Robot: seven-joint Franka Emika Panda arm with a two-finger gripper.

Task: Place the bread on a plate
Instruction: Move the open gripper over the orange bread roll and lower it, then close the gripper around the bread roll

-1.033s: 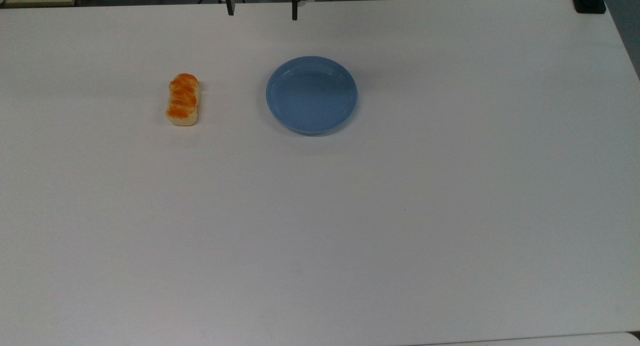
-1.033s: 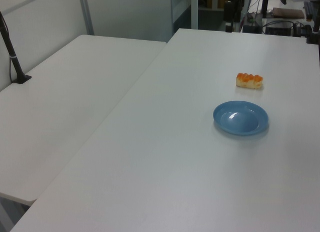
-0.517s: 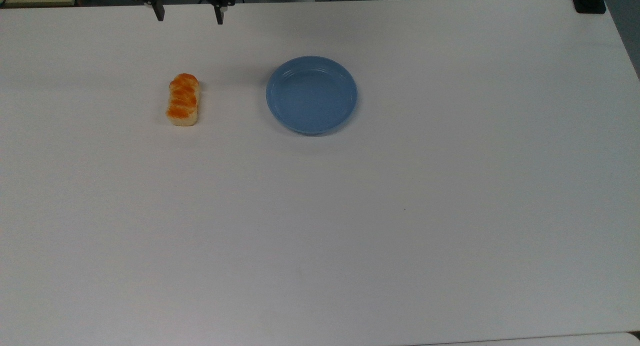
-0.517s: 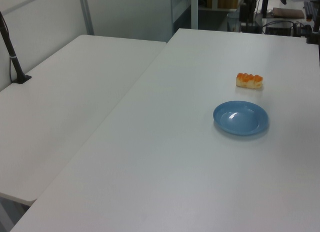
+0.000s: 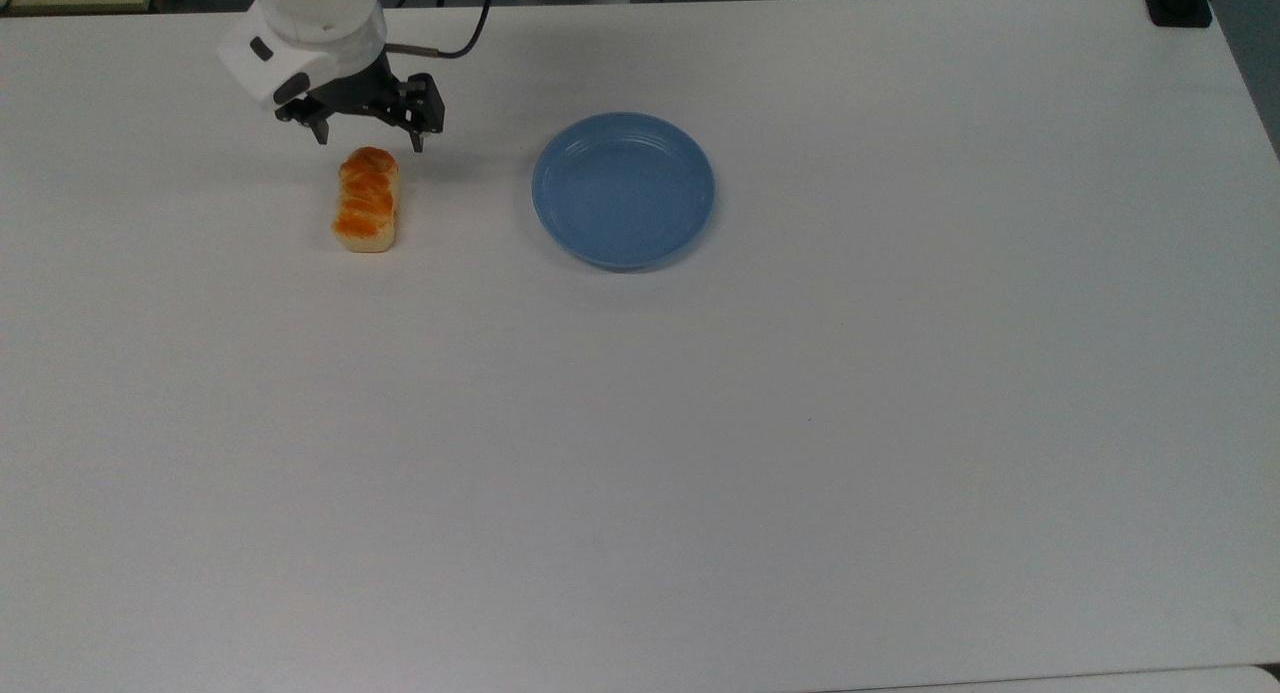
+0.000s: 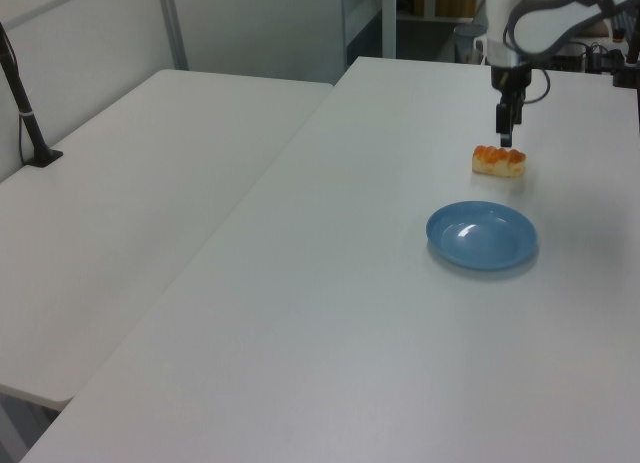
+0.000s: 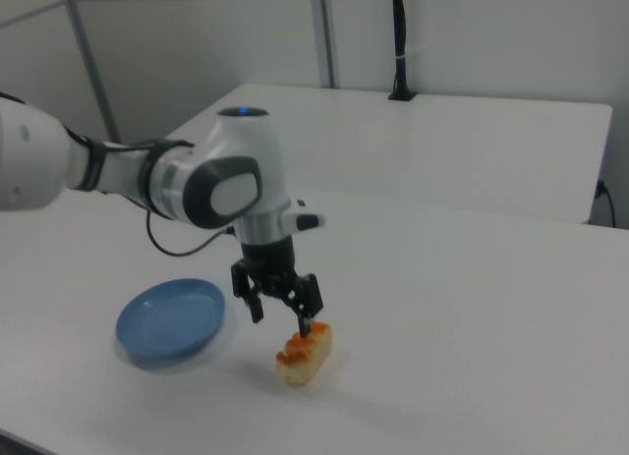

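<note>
The gripper [image 5: 368, 141] is pointing down with its two fingers spread wide and nothing between them. In the top view, one fingertip [image 5: 322, 133] is sitting off the upper left of the bread [image 5: 367, 199] and the other fingertip [image 5: 417, 141] off its upper right, so the gap is straddling the loaf's far end. In the right view, the gripper [image 7: 283, 320] is hanging just above the bread [image 7: 306, 355], with one fingertip [image 7: 304, 326] reaching down close to the loaf's glossy top; contact cannot be confirmed from this angle. In the left view, the gripper [image 6: 505, 133] is appearing as a narrow dark stem directly over the bread [image 6: 499, 160].

The white wrist and forearm are rising behind the gripper and bending back toward the top view's upper edge. In the right view, the arm is coming in from the right view's left, with the last joint turning straight down. A dark cable is looping off the wrist.

The bread is lying flat on the table [image 5: 700, 453], ridged orange-brown side up, its long axis running up and down in the top view. The plate [image 5: 623, 190] is sitting on the table to the top view's right of the bread, well apart from it and holding nothing. In the right view, the plate [image 7: 170, 320] is lying to the right view's left of the loaf.
</note>
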